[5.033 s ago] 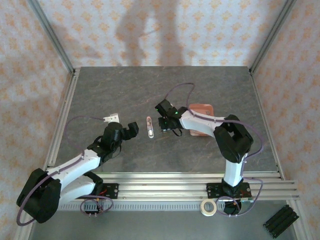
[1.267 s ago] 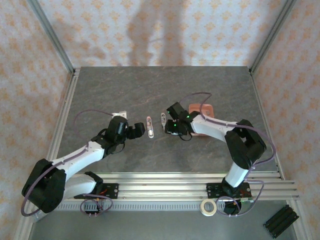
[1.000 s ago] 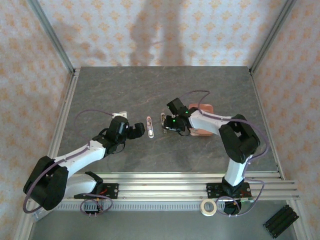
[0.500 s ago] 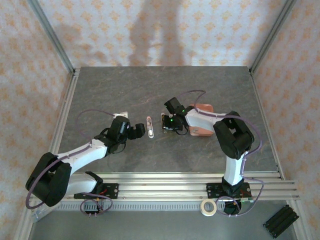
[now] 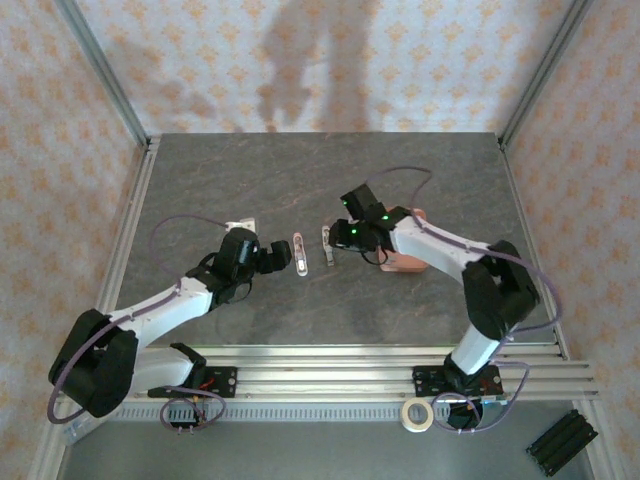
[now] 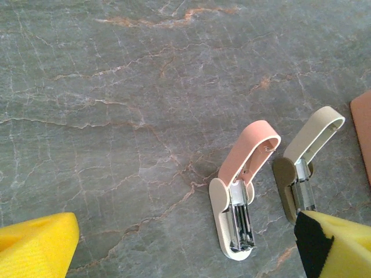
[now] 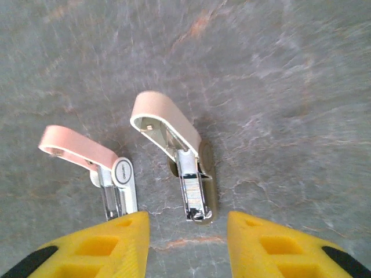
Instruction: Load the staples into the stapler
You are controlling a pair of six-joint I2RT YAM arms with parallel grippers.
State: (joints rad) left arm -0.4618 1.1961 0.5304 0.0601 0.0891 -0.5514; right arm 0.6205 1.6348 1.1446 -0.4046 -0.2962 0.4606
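Two tiny staplers lie side by side on the grey table, both hinged open. The pale pink stapler (image 5: 299,253) (image 6: 240,197) (image 7: 98,162) lies just in front of my left gripper (image 5: 272,258) (image 6: 185,258), which is open and holds nothing. The beige stapler (image 5: 327,246) (image 6: 304,168) (image 7: 185,168) lies ahead of my right gripper (image 5: 343,236) (image 7: 185,243), centred on the gap between its fingers. A ridged silvery strip of staples (image 7: 194,197) sits in its metal channel. The right gripper is open and apart from both staplers.
A salmon-pink tray (image 5: 408,263) (image 6: 362,130) lies right of the staplers, partly under the right arm. A small white piece (image 5: 243,224) lies by the left arm. A tape roll (image 5: 416,413) and a black part (image 5: 560,440) sit beyond the front rail.
The right gripper has opened and drawn back, up and to the right, from the beige stapler, which stays on the table. The left arm has barely moved.
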